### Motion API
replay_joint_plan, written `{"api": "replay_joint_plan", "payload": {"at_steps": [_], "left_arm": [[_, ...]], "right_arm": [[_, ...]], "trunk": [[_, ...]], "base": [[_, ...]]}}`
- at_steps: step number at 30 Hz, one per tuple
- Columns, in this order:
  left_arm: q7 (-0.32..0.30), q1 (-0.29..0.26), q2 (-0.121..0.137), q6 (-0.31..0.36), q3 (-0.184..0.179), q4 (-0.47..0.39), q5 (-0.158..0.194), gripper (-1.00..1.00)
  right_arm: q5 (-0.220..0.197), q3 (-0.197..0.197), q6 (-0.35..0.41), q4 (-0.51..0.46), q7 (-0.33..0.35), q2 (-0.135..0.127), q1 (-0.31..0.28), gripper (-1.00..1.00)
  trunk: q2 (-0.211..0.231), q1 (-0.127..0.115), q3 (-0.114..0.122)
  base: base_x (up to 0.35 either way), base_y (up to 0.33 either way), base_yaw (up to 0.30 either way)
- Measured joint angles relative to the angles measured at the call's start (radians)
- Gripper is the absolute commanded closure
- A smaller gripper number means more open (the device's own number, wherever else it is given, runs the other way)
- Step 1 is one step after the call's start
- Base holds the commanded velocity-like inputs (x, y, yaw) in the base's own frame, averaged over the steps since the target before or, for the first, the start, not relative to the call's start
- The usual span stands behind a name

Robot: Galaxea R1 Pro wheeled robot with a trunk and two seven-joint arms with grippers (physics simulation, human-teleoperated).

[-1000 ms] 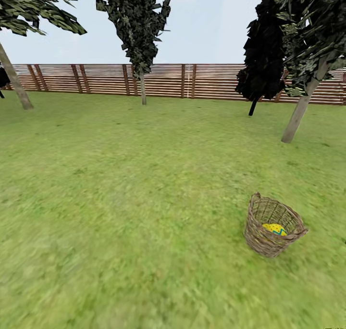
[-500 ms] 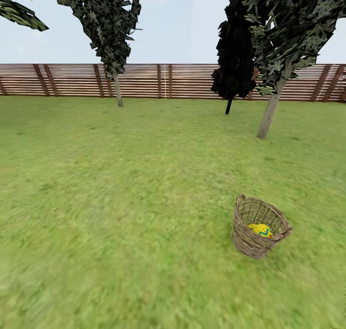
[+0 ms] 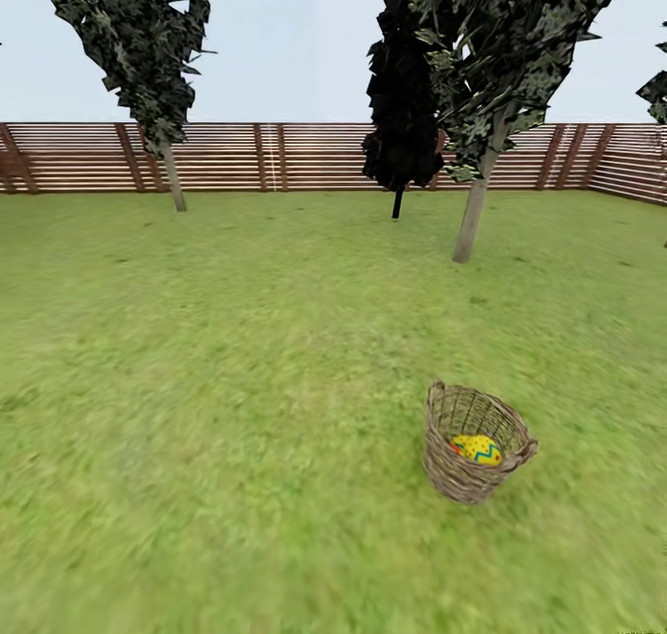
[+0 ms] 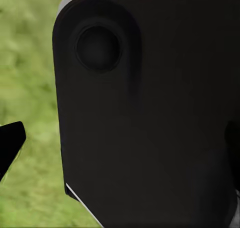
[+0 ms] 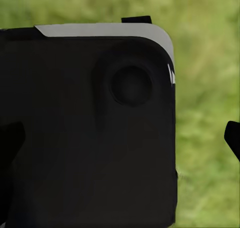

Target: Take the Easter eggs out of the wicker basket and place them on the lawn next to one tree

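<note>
Each wrist view shows a black housing over blurred grass, so I cannot tell how wide the left gripper or the right gripper stands. The wicker basket [image 3: 476, 444] sits on the lawn [image 3: 232, 384] (one Easter egg [image 3: 476, 450] visible inside), well apart from the tree [image 3: 471, 219].
</note>
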Motion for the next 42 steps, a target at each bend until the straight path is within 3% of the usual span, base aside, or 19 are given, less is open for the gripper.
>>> {"api": "replay_joint_plan", "payload": {"at_steps": [42], "left_arm": [[0.000,0.000,0.001,-0.001,0.001,0.000,0.000,-1.00]], "right_arm": [[0.001,0.000,-0.002,0.000,0.000,-0.001,0.000,-1.00]], "trunk": [[0.000,0.000,0.021]], "base": [[0.315,0.089,-0.286]]}}
